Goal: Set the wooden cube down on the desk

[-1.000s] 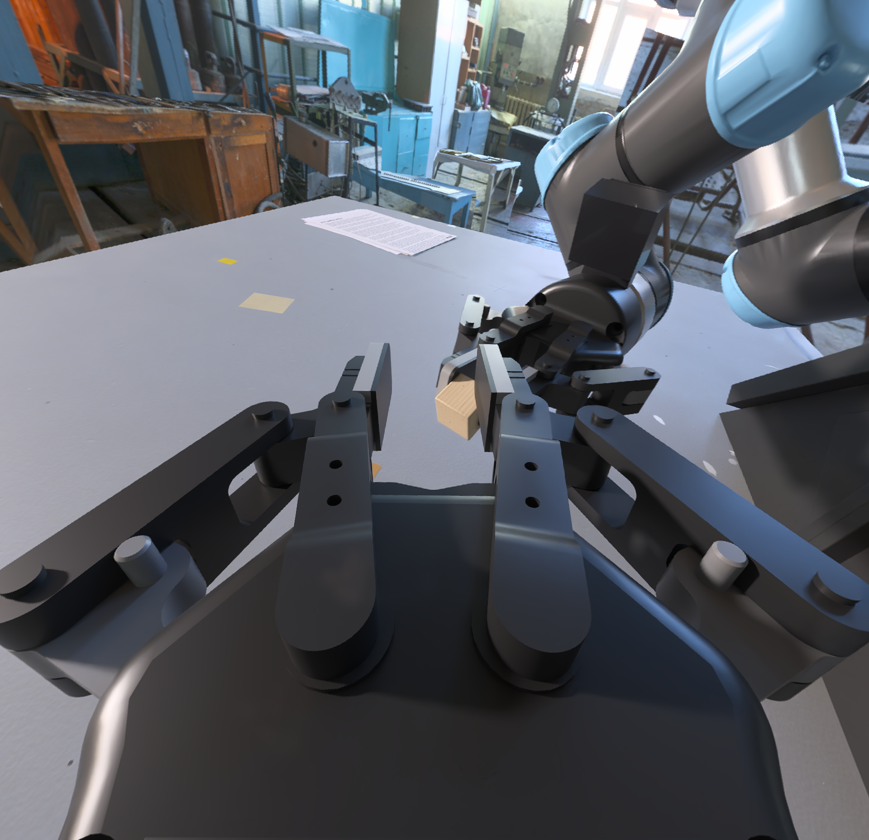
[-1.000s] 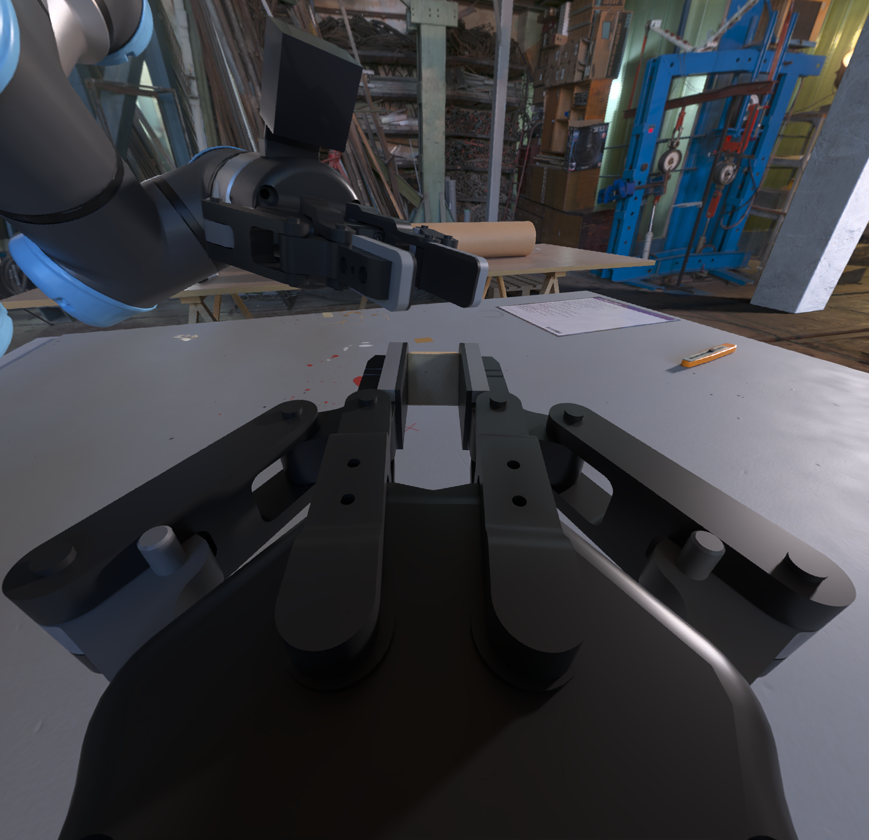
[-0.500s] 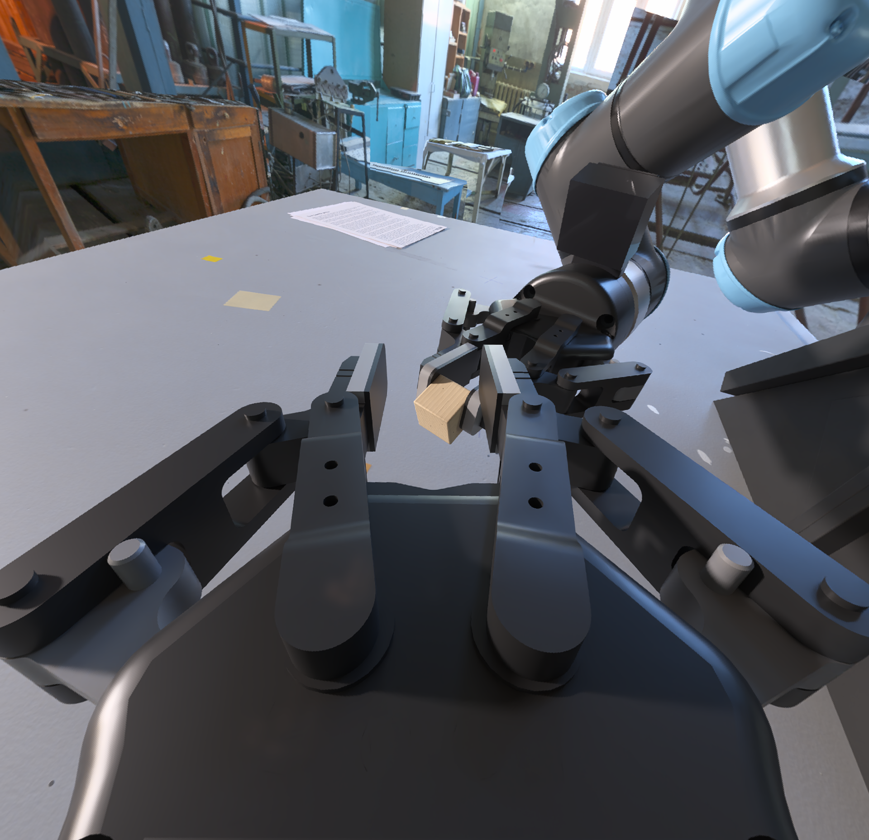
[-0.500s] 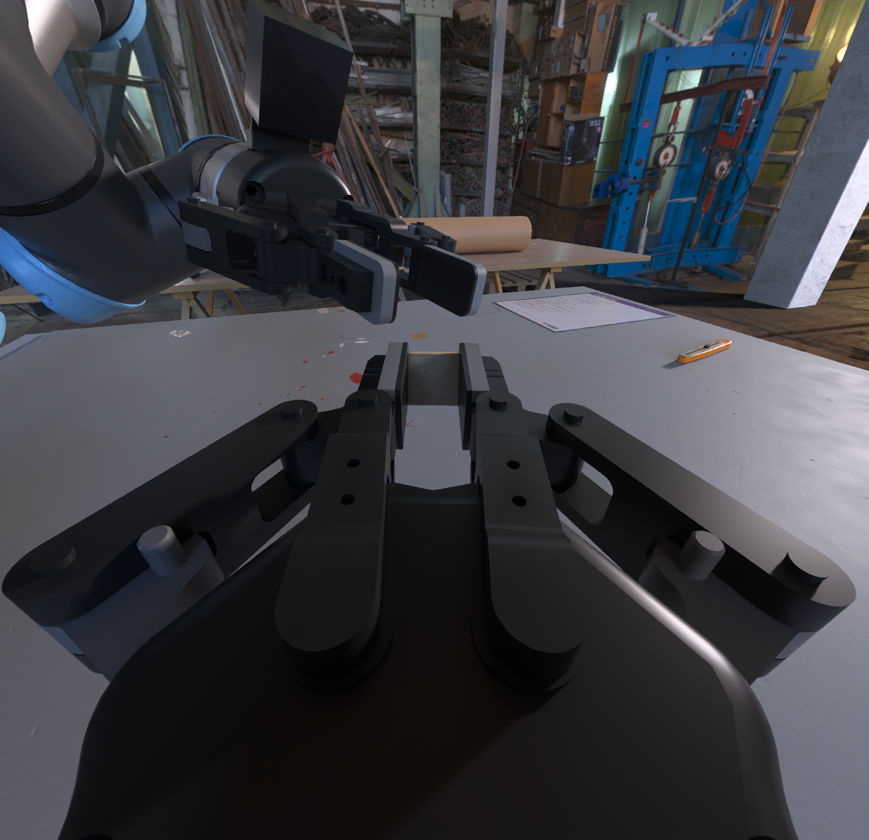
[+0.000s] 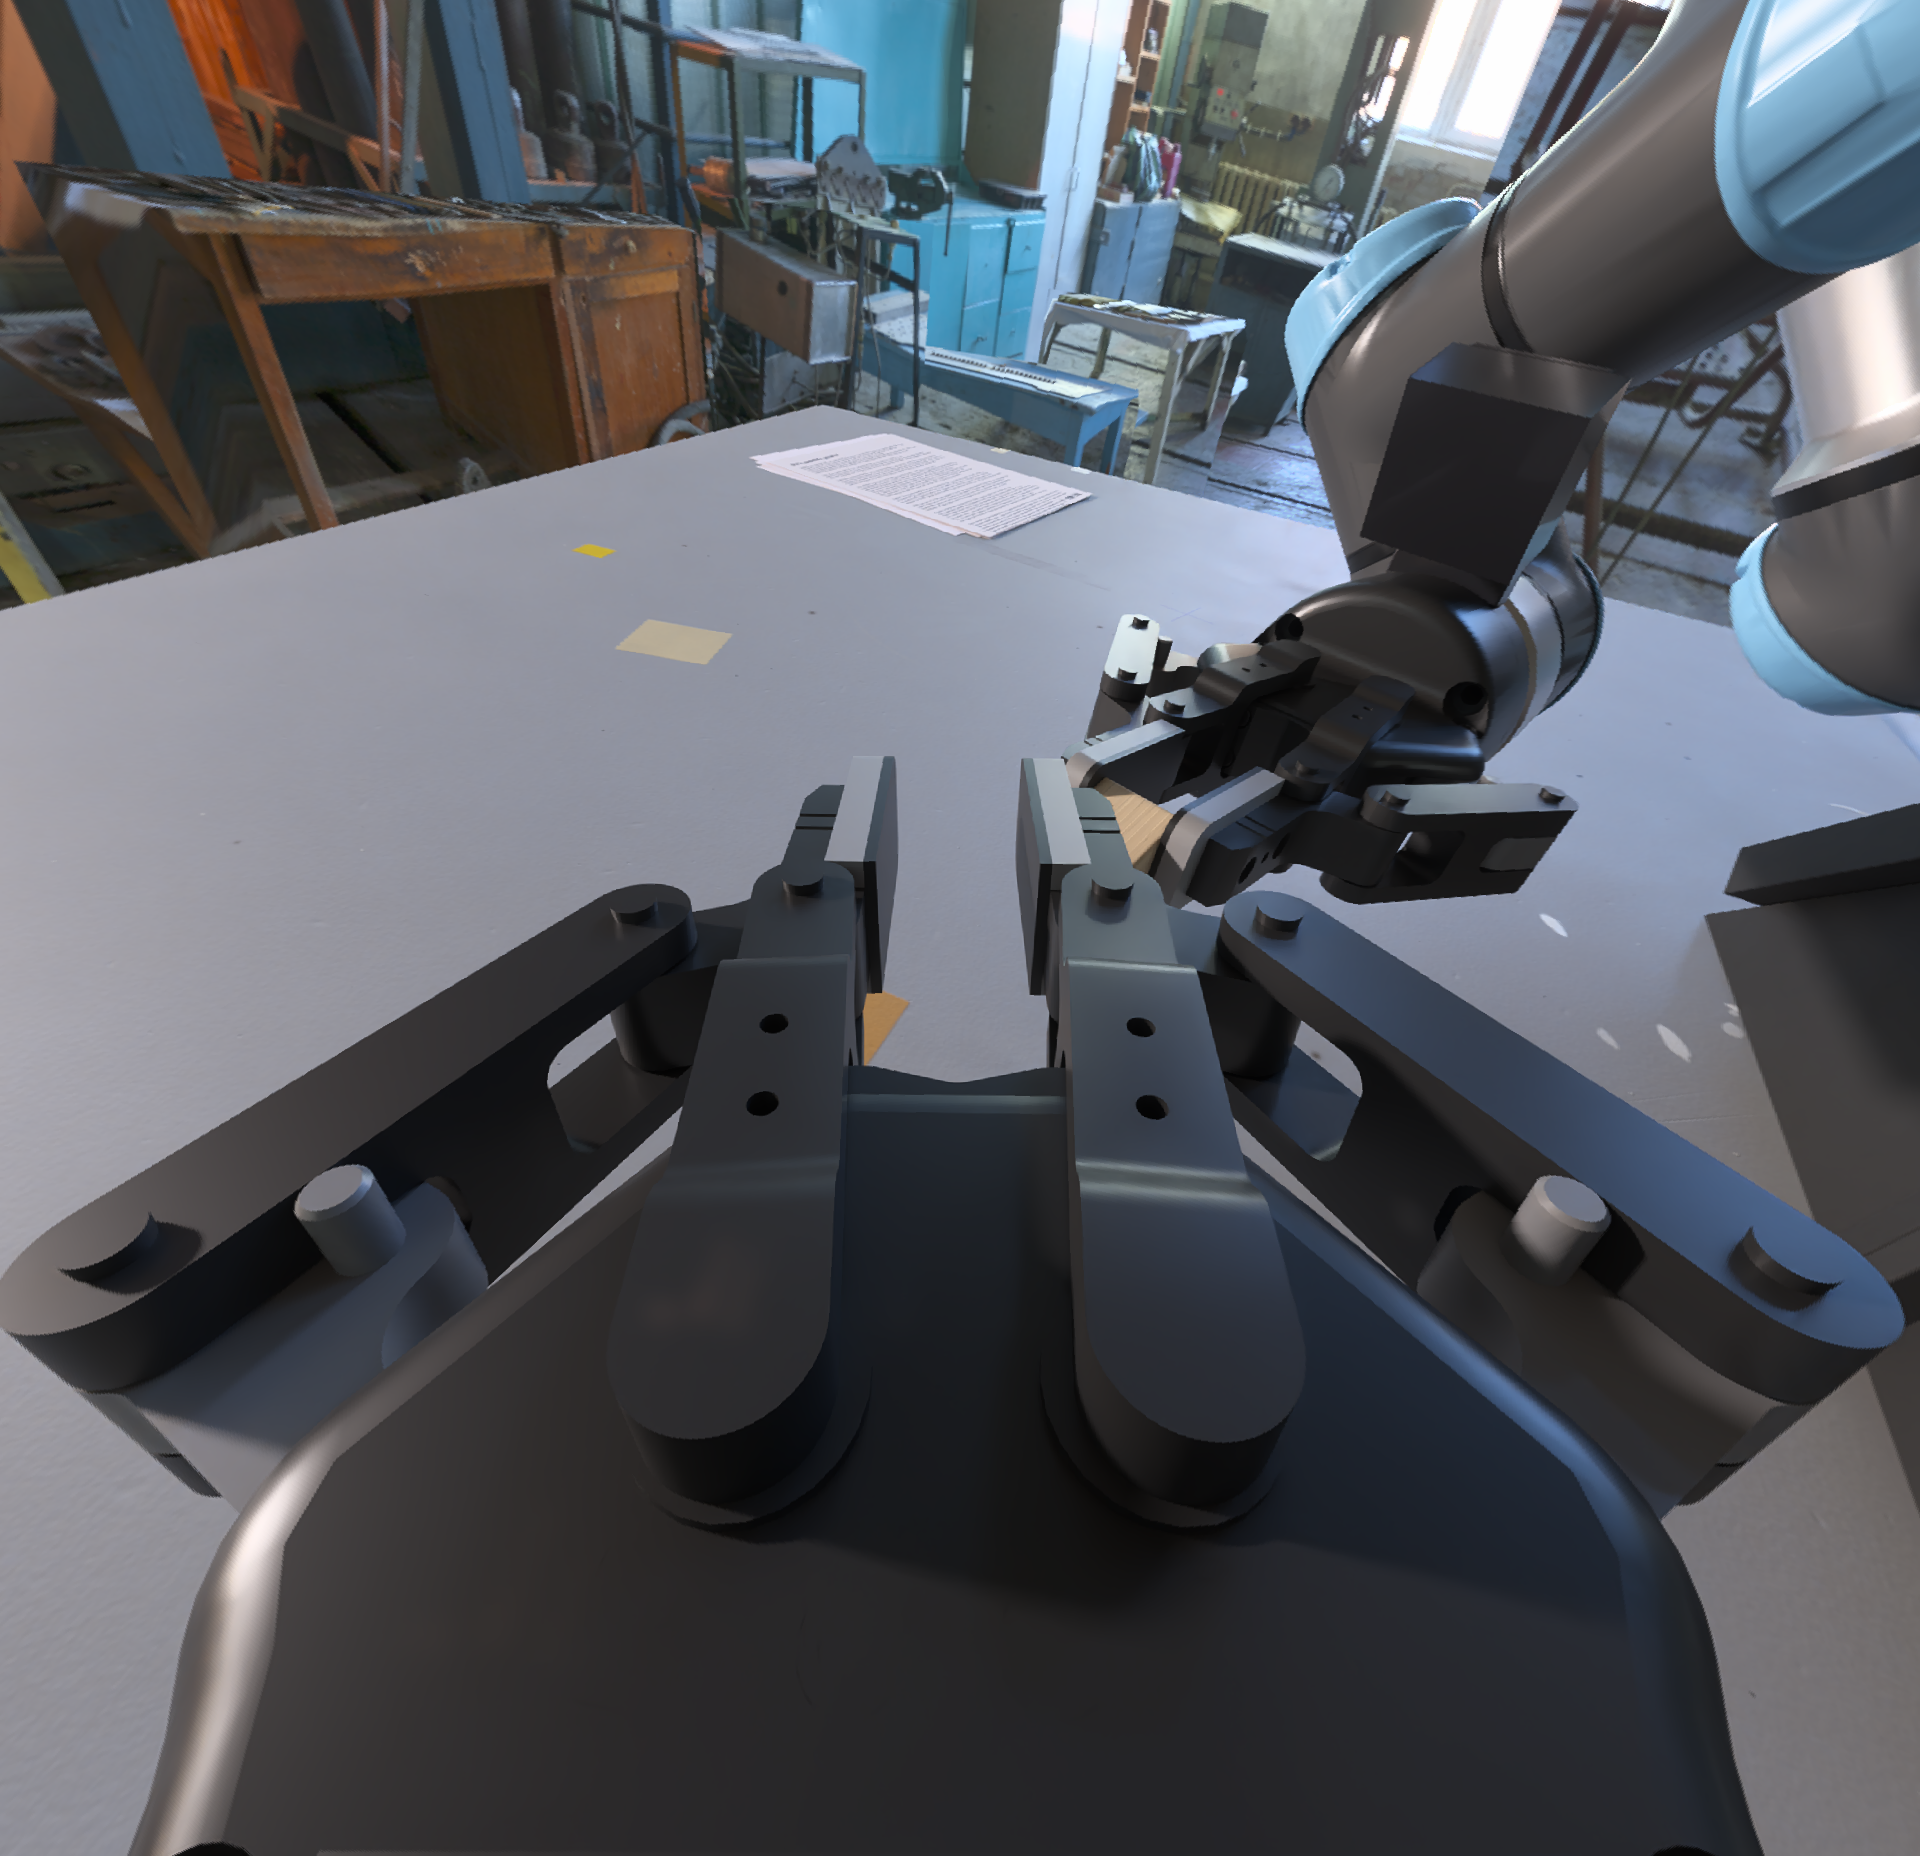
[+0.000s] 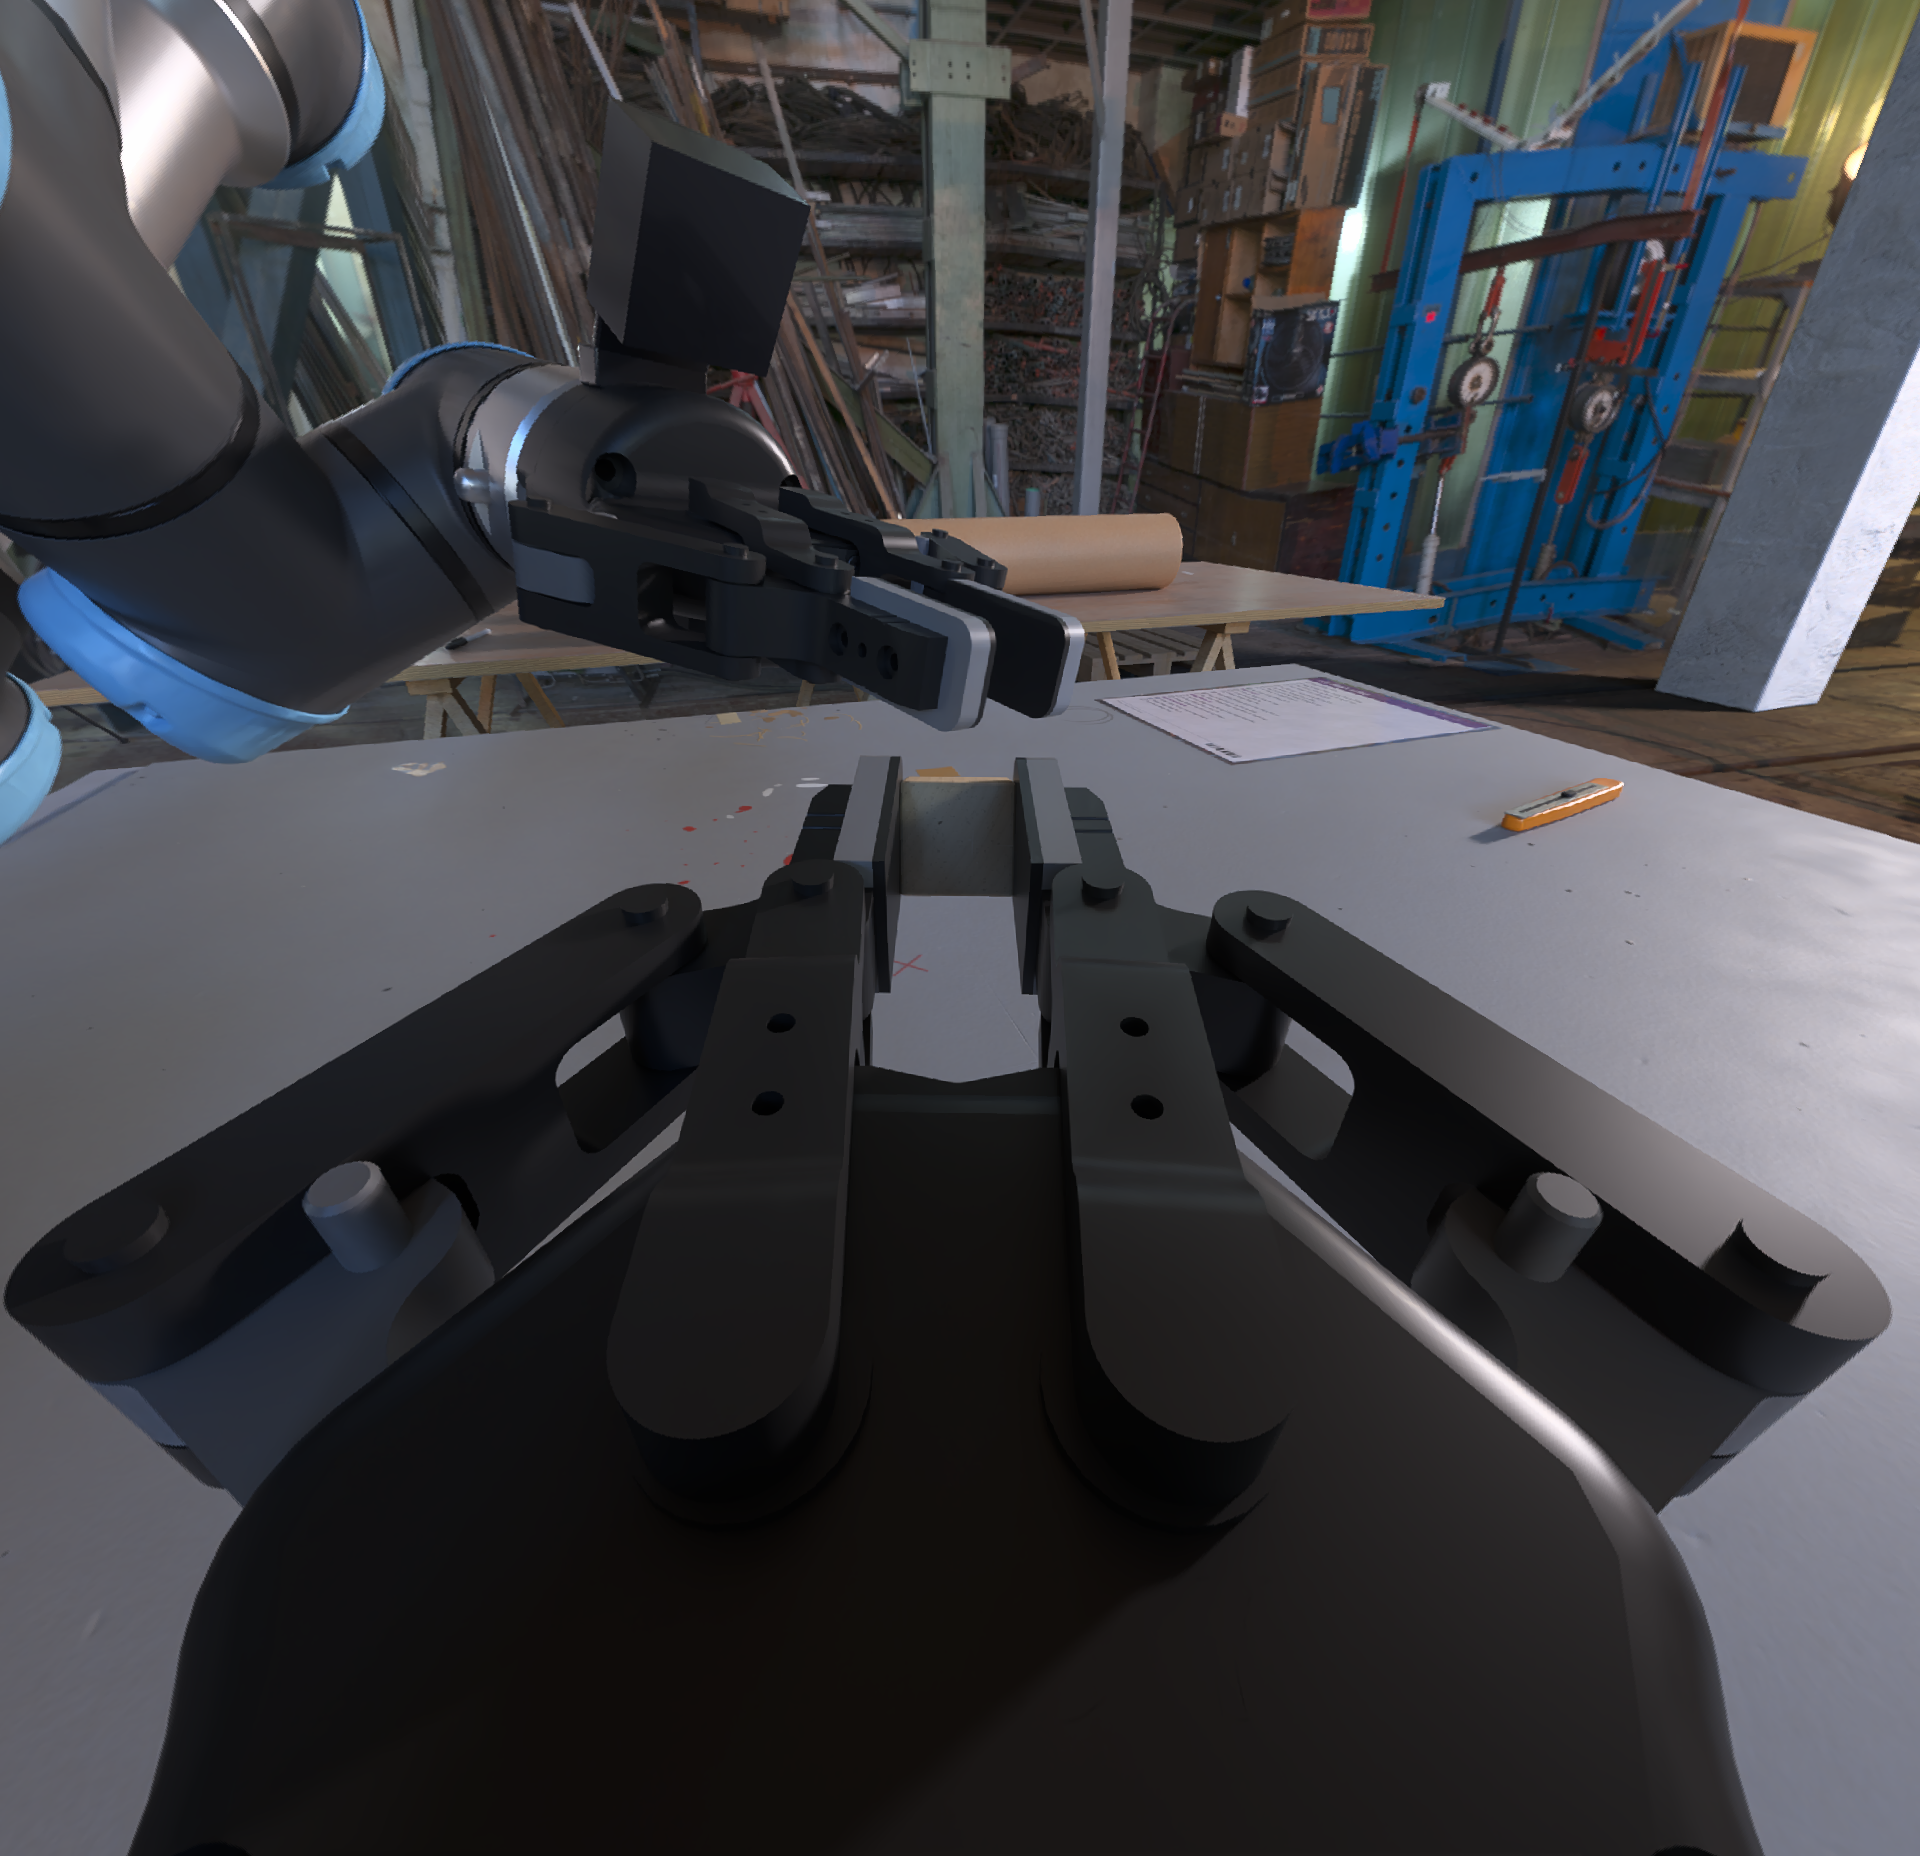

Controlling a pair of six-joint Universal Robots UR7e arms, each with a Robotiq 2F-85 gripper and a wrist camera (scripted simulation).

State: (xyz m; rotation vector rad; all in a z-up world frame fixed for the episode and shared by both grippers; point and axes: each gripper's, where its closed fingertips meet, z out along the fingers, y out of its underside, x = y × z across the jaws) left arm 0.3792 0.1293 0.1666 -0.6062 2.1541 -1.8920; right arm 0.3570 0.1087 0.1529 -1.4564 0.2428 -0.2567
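My right gripper (image 6: 956, 819) is shut on the wooden cube (image 6: 956, 845), a pale block clamped between the two fingertips, low over the grey desk (image 6: 1455, 1027). I cannot tell whether the cube touches the desk. In the left wrist view the right gripper (image 5: 1195, 809) reaches in from the right. Only a sliver of the cube (image 5: 1138, 824) shows there, behind my left gripper's right finger. My left gripper (image 5: 951, 850) is open and empty, just left of the cube. In the right wrist view it (image 6: 1003, 658) hovers just above and beyond the cube.
On the desk (image 5: 364, 819) lie printed sheets (image 5: 920, 481), a beige patch (image 5: 673, 643) and a small yellow patch (image 5: 593, 551). A dark block (image 5: 1829, 975) stands at the right. The right wrist view shows a paper sheet (image 6: 1299, 720) and an orange utility knife (image 6: 1562, 804).
In the left wrist view the cube has shifted from between the left fingers to behind the right finger; the left gripper has swung slightly left. The right gripper stays shut on the cube.
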